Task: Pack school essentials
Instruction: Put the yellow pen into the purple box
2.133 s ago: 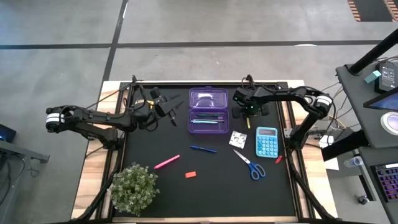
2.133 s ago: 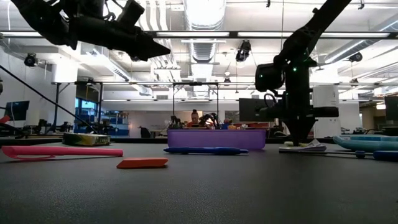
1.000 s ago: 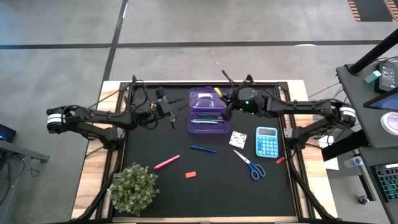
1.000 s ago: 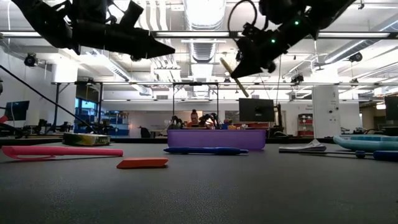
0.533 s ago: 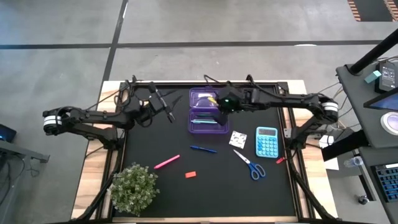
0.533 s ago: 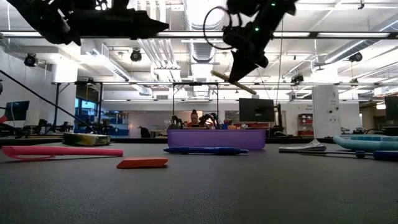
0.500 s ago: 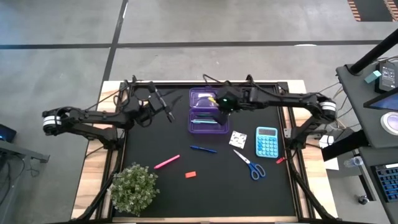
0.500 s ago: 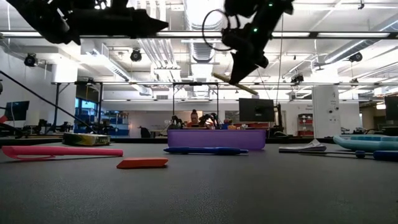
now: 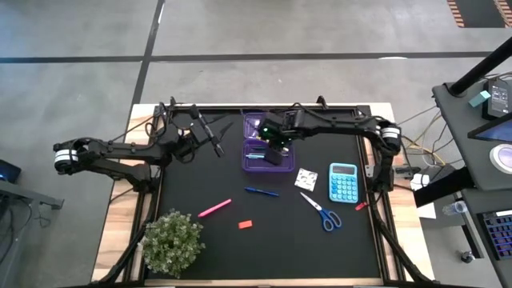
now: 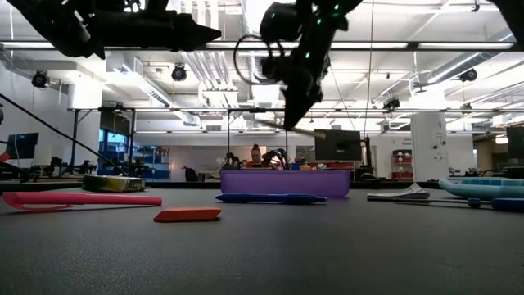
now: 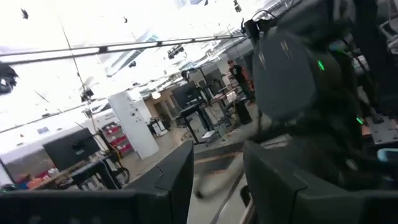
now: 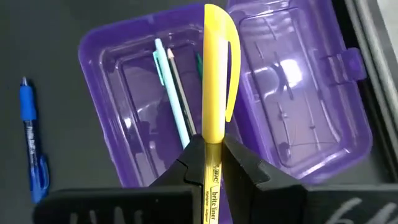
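- Right now the right hand (image 12: pixel 208 163) is clamped on a yellow highlighter (image 12: pixel 214 81), holding it in the air above the open purple pencil case (image 9: pixel 267 141), over the tray half that already has a teal pen (image 12: pixel 171 93) and other thin pens in it.
- Meanwhile the left hand (image 9: pixel 214 138) waits just beside the case, off the counter (image 9: pixel 200 240); its fingers (image 11: pixel 180 180) stand apart and hold nothing.
- Risk one: the highlighter sits well above the tray, so a release from here could let it bounce or roll over the low wall onto the counter.
- Risk two: it points lengthwise along the tray, but a slight twist of the wrist could land one end on the rim or in the lid half.
- Risk three: lowering too far could press the fingers onto the pens already inside, or shove the light case.
- Elsewhere, beyond the case, the blue pen (image 9: pixel 262 192), pink marker (image 9: pixel 214 209), red eraser (image 9: pixel 246 225), scissors (image 9: pixel 322 211) and white patterned square (image 9: pixel 305 178) lie unpacked.
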Robot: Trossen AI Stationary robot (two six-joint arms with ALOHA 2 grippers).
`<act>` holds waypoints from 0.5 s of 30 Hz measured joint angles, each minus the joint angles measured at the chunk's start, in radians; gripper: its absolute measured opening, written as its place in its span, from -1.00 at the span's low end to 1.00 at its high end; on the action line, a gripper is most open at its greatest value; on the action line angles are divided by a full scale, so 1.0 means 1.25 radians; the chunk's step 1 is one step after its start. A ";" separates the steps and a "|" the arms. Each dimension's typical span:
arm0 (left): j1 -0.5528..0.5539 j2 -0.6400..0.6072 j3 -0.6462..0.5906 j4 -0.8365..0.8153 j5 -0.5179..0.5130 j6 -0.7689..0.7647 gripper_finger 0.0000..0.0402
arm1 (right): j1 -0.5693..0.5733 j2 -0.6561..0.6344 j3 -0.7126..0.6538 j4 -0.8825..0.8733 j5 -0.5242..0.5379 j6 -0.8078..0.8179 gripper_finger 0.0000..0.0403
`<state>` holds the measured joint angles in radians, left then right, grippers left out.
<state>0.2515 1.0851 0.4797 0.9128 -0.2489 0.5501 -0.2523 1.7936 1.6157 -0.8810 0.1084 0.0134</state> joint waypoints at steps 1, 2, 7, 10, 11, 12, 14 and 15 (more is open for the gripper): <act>0.000 0.000 0.000 0.005 0.000 0.013 -0.39 | 0.000 0.013 0.000 0.007 0.006 -0.002 -0.89; 0.002 -0.002 0.000 0.009 0.000 0.030 -0.39 | 0.000 0.025 0.000 0.015 0.018 -0.006 -0.89; 0.003 -0.003 0.001 0.046 0.000 0.055 -0.39 | 0.011 0.075 -0.001 0.020 0.088 -0.094 -0.89; 0.004 -0.003 0.003 0.047 0.000 0.060 -0.39 | 0.012 0.098 -0.001 0.021 0.092 -0.125 -0.89; 0.004 -0.003 0.003 0.047 0.000 0.070 -0.39 | 0.012 0.105 -0.001 0.021 0.084 -0.136 -0.89; 0.004 -0.003 0.003 0.046 -0.002 0.076 -0.39 | 0.012 0.112 -0.001 0.019 0.070 -0.153 -0.89; 0.004 -0.002 0.003 0.044 -0.004 0.077 -0.39 | 0.011 0.124 -0.001 0.020 0.058 -0.175 -0.89; 0.004 0.000 0.003 0.044 -0.005 0.076 -0.39 | 0.011 0.130 -0.001 0.024 0.057 -0.182 -0.89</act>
<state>0.2562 1.0846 0.4839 0.9676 -0.2549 0.6452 -0.2382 1.9558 1.6146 -0.8513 0.1791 -0.2144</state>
